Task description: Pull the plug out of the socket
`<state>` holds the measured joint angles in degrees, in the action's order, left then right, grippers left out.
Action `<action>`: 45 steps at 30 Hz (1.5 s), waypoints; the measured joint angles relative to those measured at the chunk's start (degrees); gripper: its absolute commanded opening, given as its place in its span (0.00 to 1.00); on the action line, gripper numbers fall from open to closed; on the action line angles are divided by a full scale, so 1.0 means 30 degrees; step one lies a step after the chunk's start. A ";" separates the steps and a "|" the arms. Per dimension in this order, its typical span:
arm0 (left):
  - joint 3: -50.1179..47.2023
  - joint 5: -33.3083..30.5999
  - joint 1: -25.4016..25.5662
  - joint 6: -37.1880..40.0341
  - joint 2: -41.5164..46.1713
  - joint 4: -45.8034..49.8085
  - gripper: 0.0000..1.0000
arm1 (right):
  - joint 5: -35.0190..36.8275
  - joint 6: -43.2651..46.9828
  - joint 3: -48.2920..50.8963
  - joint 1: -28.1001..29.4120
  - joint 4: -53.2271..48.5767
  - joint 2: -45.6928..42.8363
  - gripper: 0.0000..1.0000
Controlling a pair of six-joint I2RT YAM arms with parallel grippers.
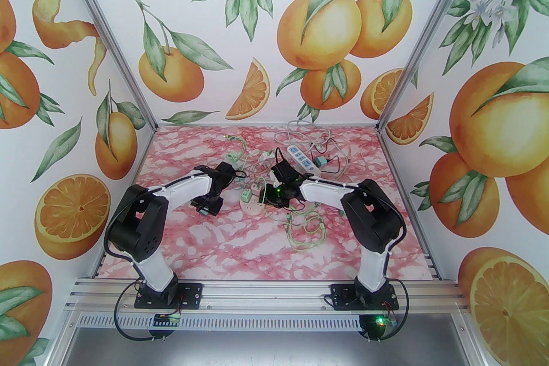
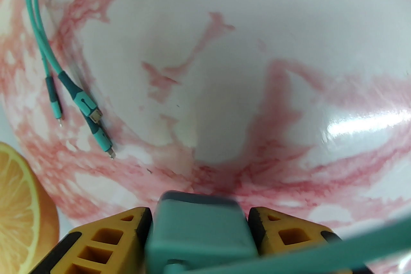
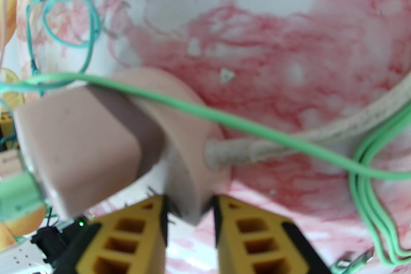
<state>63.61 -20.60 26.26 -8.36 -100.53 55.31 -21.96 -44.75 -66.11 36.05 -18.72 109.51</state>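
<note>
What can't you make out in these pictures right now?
Left wrist view: teal plug blurred, cut off by the bottom edge; prongs unseen.
Right wrist view: pink adapter hides the pink socket openings.
Top view: right gripper partly covers the socket; cable tangle too small to trace.

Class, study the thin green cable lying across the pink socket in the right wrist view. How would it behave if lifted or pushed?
Probably floppy: the green cable sags in a curve across the pink socket instead of holding straight. Likely light, being thin. Pushed, it would probably bend and slide, and might snag on the right gripper.
</note>
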 measured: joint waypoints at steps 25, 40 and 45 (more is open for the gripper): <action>-0.1064 0.5428 0.3912 -0.3803 0.6098 -0.6346 0.58 | 0.0051 0.0073 -0.0138 0.0022 -0.0197 0.0044 0.29; -0.1064 0.3869 0.4830 -0.4233 0.2732 -0.8495 0.54 | 0.0058 0.0015 0.0277 0.0022 0.0342 -0.0146 0.29; -0.1035 0.3861 0.4830 -0.4226 0.1887 -0.8743 0.52 | 0.0058 0.0007 0.0379 0.0015 0.0474 -0.0189 0.29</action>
<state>60.51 -9.02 40.75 -21.04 -94.87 29.08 -21.78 -44.73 -64.97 36.10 -17.30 108.95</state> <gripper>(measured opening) 0.531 0.295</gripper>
